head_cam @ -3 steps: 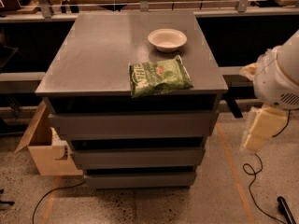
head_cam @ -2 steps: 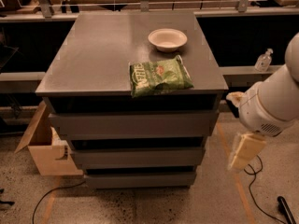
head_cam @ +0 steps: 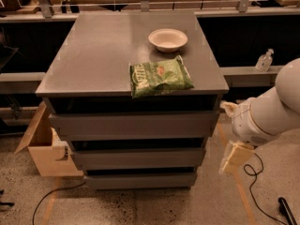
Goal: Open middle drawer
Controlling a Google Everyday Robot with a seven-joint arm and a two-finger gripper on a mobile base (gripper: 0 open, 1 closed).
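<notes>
The grey cabinet point(head_cam: 93, 55) stands in the middle of the camera view with three stacked fronts. The middle drawer point(head_cam: 136, 158) is the second front, plain and handleless, and sits flush with the others. My gripper point(head_cam: 236, 156) hangs from the white arm point(head_cam: 267, 114) at the right, just beyond the cabinet's right edge, at about the height of the middle drawer. It is apart from the drawer front and holds nothing that I can see.
A green snack bag point(head_cam: 159, 76) and a white bowl point(head_cam: 168, 39) lie on the cabinet top. An open cardboard box point(head_cam: 44, 146) stands at the cabinet's left. Cables point(head_cam: 258, 191) lie on the floor. A clear bottle point(head_cam: 265, 60) stands on a ledge at the right.
The arm and gripper have moved left and down, closer to the cabinet's right side. The drawers have not moved.
</notes>
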